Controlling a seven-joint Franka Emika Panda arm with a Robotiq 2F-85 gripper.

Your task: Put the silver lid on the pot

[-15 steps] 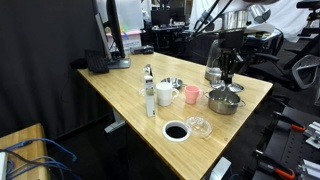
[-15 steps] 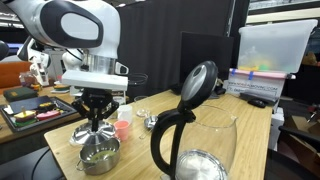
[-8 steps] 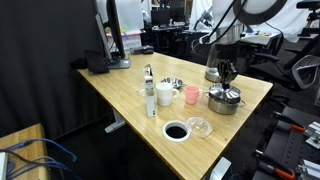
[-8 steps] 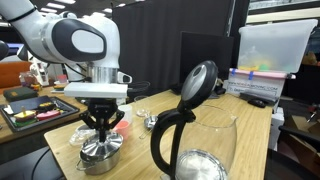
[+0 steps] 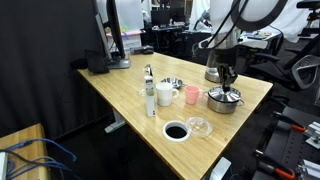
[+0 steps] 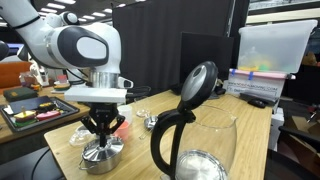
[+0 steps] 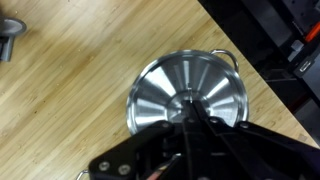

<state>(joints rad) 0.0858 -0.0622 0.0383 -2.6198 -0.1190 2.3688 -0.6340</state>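
The silver lid (image 7: pixel 190 92) lies on top of the pot, whose small side handle (image 7: pixel 229 56) shows at the rim in the wrist view. In both exterior views the lid (image 5: pixel 226 96) (image 6: pixel 101 151) sits level on the low silver pot (image 5: pixel 223 105) (image 6: pixel 99 162) near the table's edge. My gripper (image 5: pixel 229 86) (image 6: pixel 103 140) (image 7: pixel 188 124) stands straight above the lid's centre, with its fingers drawn together on the lid's knob. The knob itself is hidden by the fingers.
A pink cup (image 5: pixel 191 95) (image 6: pixel 123 128), a white cup (image 5: pixel 164 96) and a slim bottle (image 5: pixel 150 96) stand beside the pot. A white ring with black centre (image 5: pixel 176 131) and a clear glass piece (image 5: pixel 199 126) lie nearer the front edge. A tall glass jug (image 6: pixel 190 130) fills the foreground.
My gripper has come down with the lid, from a little above the pot to resting on its rim.
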